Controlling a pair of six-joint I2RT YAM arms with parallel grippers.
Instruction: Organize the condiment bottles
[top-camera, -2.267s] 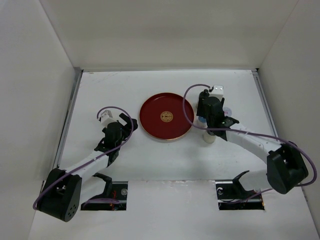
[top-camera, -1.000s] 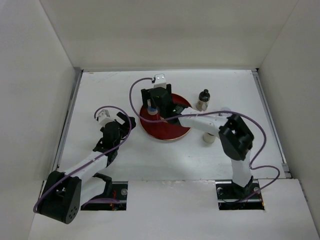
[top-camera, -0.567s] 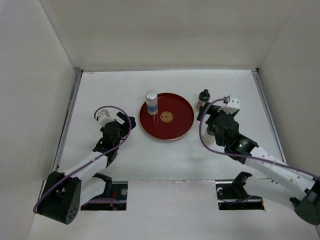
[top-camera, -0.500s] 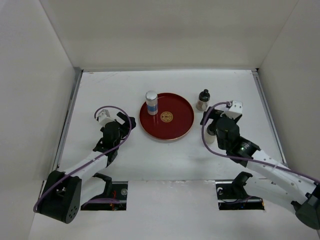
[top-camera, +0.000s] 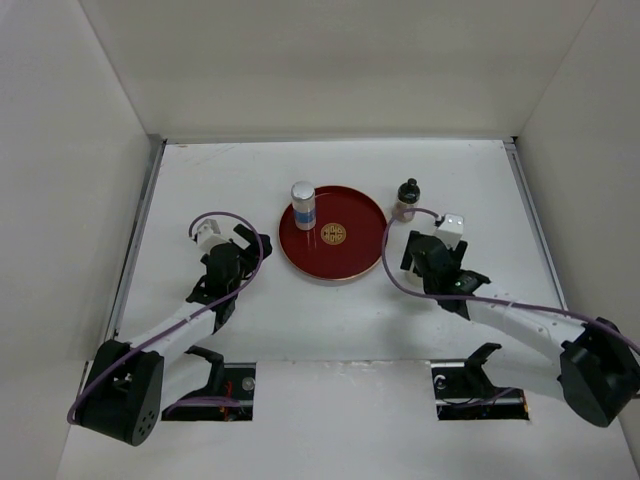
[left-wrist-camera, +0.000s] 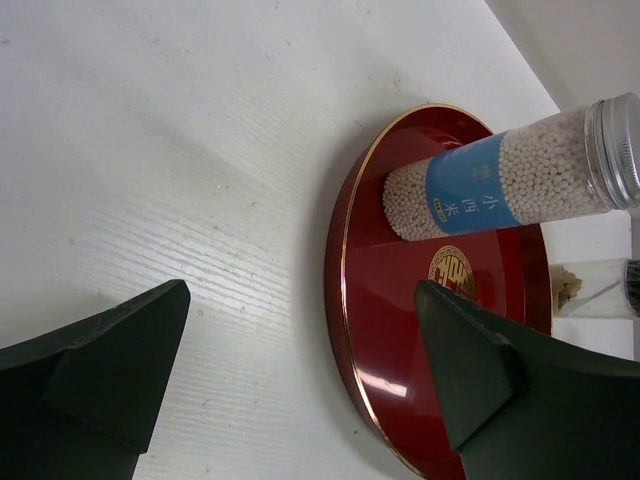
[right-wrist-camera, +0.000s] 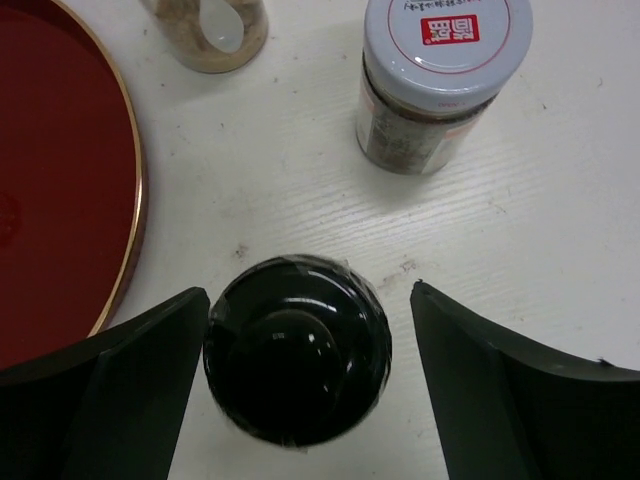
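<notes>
The right gripper (right-wrist-camera: 308, 292) sits over a black round top (right-wrist-camera: 297, 350), which I take for the cap of a small bottle. From straight above I see nothing of its body. The jaws are spread wide on either side of it. One finger is just beside the cap and the other shows a clear gap, so I judge nothing is gripped yet. This spot is on the desk (top-camera: 220, 180) between the red plate (top-camera: 350, 255) and the right edge.

Further toward the far edge, the black-capped bottle (top-camera: 407, 198) with brownish contents stands just beside the plate's rim. The silver-lidded jar (right-wrist-camera: 440, 70) with a dark body stands near it, toward the right edge. The blue-banded bottle (top-camera: 303, 206) stands upright on the plate, on the part nearest the far-left corner.

The left gripper (left-wrist-camera: 302, 290) hovers near the plate on the side toward the left edge, with its jaws wide and nothing between them.

These bottles look small, stiff and light, with smooth round walls that I expect to be slippery. They are narrow enough to tip at a nudge. The domed cap is a poor hold because the jaws would slide off it. I would go lower and close on the straight body just under the cap, squeezing gently and squarely. The neighbours stand close, so there is little room to swing.
</notes>
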